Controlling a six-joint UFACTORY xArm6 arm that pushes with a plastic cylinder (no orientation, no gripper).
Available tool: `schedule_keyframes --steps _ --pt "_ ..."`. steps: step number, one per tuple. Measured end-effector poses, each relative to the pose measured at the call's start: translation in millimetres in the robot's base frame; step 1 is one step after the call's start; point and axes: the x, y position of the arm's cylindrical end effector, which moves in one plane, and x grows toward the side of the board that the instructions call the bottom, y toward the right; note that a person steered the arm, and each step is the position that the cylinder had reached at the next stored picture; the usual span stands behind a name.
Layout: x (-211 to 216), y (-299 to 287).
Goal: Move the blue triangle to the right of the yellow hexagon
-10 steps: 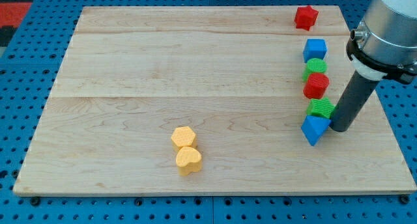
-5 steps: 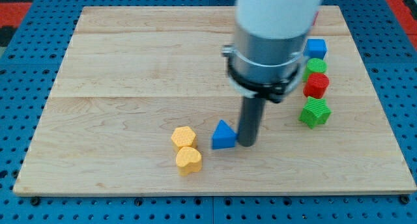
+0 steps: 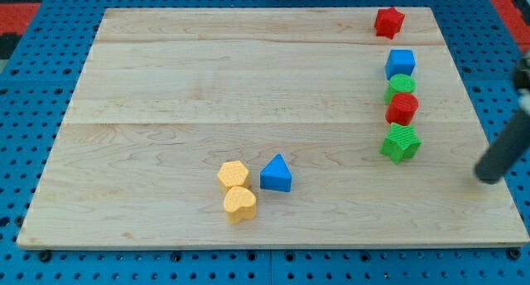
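Note:
The blue triangle [image 3: 276, 174] lies on the wooden board [image 3: 166, 86], just right of the yellow hexagon [image 3: 233, 175] with a small gap between them. A yellow heart-shaped block [image 3: 239, 205] touches the hexagon from below. My tip [image 3: 490, 177] is far off at the view's right edge, well right of the blue triangle and right of the green block [image 3: 401, 142]. It touches no block.
A column of blocks stands at the right: a red block [image 3: 388, 22] at the top, a blue cube [image 3: 400, 63], a green round block [image 3: 400, 87], a red block [image 3: 402, 108] and the green block at the bottom.
The blue triangle was pushed left from the right column to beside the yellow hexagon. My rod then withdrew to the view's right edge.

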Motion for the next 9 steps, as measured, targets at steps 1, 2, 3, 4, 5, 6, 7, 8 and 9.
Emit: schedule_keyframes --steps 1,2,3,4,5,6,7,8,9 --pt "-42 35" --pt "-52 43" --pt "-88 43" --pt "-102 42" --pt "-117 37" --pt "-172 16" --pt "-215 5" --pt "-218 -20" --pt "-219 -28"
